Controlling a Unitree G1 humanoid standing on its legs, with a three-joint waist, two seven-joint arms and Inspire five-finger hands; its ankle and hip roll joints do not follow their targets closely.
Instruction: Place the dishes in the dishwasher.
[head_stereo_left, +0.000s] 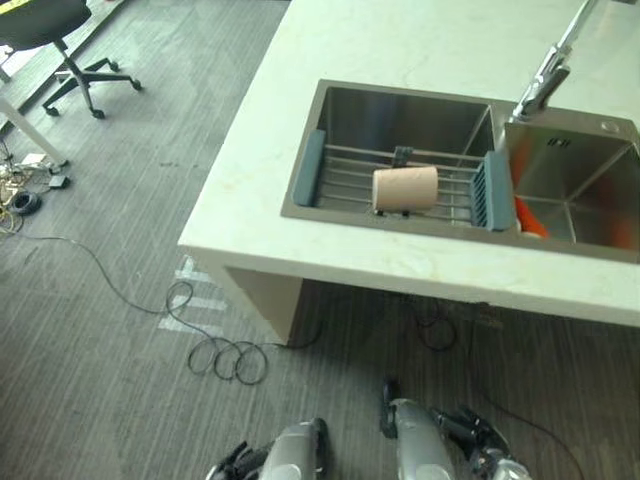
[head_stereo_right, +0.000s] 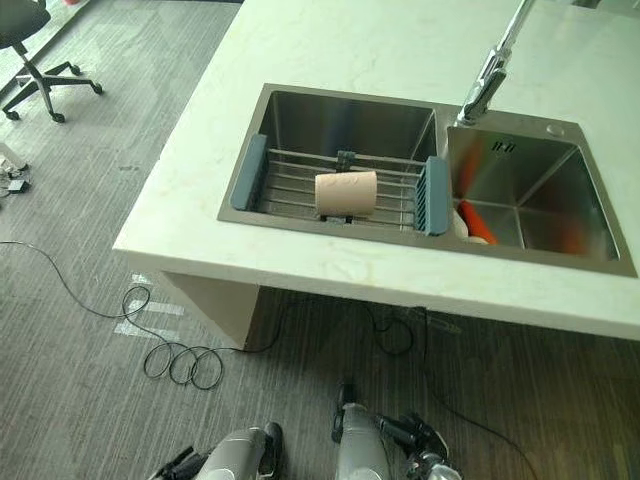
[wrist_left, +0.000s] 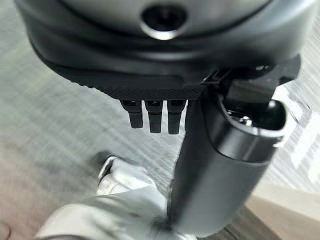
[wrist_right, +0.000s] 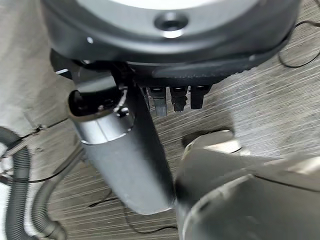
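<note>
Standing back from the worktop (head_stereo_right: 330, 265), we have both arms low, well apart from the sink (head_stereo_right: 352, 115). Our left hand (wrist_left: 155, 112) and right hand (wrist_right: 175, 97) hang with fingers straight and relaxed, holding nothing. A beige cup (head_stereo_right: 346, 193) lies on its side on the rack (head_stereo_right: 300, 185) across the left basin; something orange (head_stereo_right: 476, 222) sits in the right basin. To begin well, we judge we should step closer, then reach down over the cup and close round its body.
</note>
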